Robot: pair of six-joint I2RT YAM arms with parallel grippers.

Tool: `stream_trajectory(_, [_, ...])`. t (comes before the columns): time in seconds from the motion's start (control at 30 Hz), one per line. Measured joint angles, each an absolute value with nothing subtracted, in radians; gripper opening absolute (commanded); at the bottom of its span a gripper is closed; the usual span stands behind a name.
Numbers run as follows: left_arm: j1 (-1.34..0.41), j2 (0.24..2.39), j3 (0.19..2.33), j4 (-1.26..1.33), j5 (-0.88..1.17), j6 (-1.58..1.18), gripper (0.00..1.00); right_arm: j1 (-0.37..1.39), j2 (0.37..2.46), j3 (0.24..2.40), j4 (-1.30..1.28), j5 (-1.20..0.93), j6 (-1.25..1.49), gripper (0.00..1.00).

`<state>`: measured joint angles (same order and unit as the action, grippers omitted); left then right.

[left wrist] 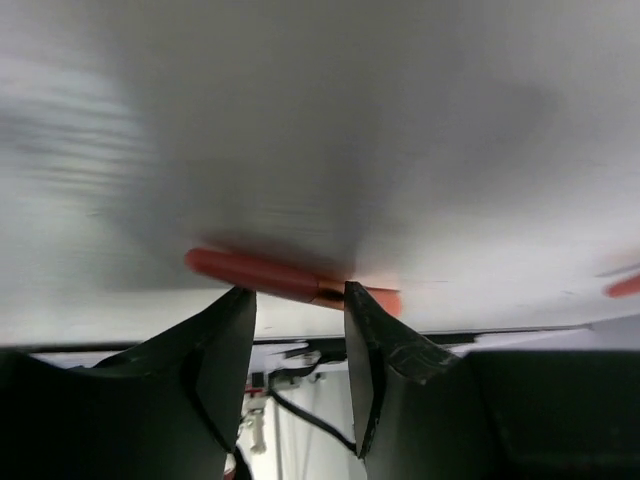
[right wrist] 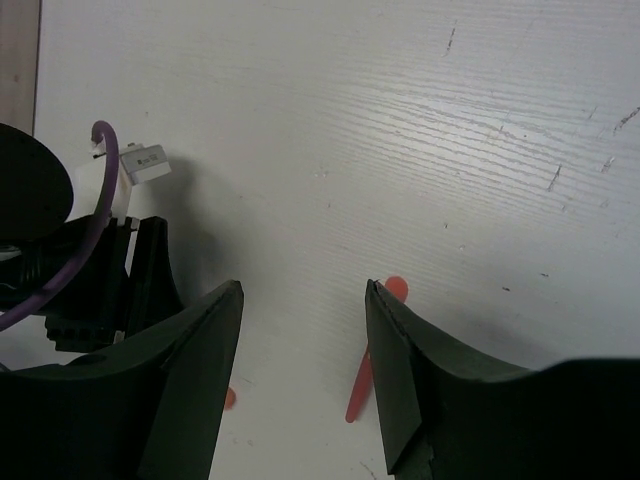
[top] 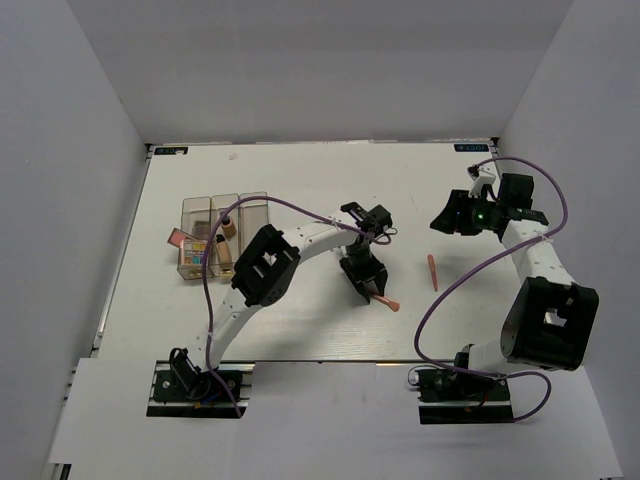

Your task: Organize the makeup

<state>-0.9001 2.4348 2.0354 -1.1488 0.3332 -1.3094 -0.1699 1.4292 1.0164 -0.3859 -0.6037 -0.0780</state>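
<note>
A pink-red pencil point(top: 388, 301) lies on the white table just under my left gripper point(top: 365, 283). In the left wrist view the pencil point(left wrist: 265, 272) lies crosswise just beyond the fingertips of the gripper point(left wrist: 297, 295), whose jaws are open around it. A second pencil point(top: 432, 272) lies to the right, and also shows in the right wrist view point(right wrist: 360, 385). My right gripper point(top: 447, 215) is open and empty above the table, farther back than that pencil; its jaws point(right wrist: 303, 290) stand wide apart. Beige foundation bottles point(top: 228, 225) and a multicolour palette point(top: 195, 250) sit in the clear box.
The clear three-compartment box point(top: 252, 198) stands at the left of the table. A pink palette point(top: 178, 238) pokes out at its left side. Purple cables loop over both arms. The left arm's wrist point(right wrist: 100, 270) shows at the left of the right wrist view.
</note>
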Motion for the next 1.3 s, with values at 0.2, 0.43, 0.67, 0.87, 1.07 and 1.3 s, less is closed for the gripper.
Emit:
stream_trajectory(0.2, [-0.898, 2.434, 1.997, -1.238, 0.361, -1.275, 0.49, -0.170, 1.428, 1.016, -0.379, -0.613, -0.066, 0.58])
stream_trajectory(0.43, [-0.874, 2.342, 1.803, -1.250, 0.377, -1.236, 0.24, -0.170, 1.428, 1.016, -0.365, -0.621, -0.059, 0.57])
stream_trajectory(0.67, [-0.822, 2.268, 1.675, -1.255, 0.330, -1.216, 0.04, -0.170, 1.428, 1.013, -0.363, -0.632, -0.059, 0.57])
stream_trajectory(0.87, [-0.776, 2.248, 1.680, -1.240, 0.263, -1.182, 0.00, -0.170, 1.428, 1.004, -0.363, -0.633, -0.058, 0.57])
stream_trajectory(1.07, [-0.716, 2.231, 1.762, -1.155, 0.102, -1.101, 0.00, -0.170, 1.427, 1.004, -0.363, -0.633, -0.059, 0.56])
stream_trajectory(1.3, [-0.598, 2.020, 1.787, -1.012, -0.126, -0.918, 0.00, -0.170, 1.427, 1.003, -0.363, -0.636, -0.059, 0.56])
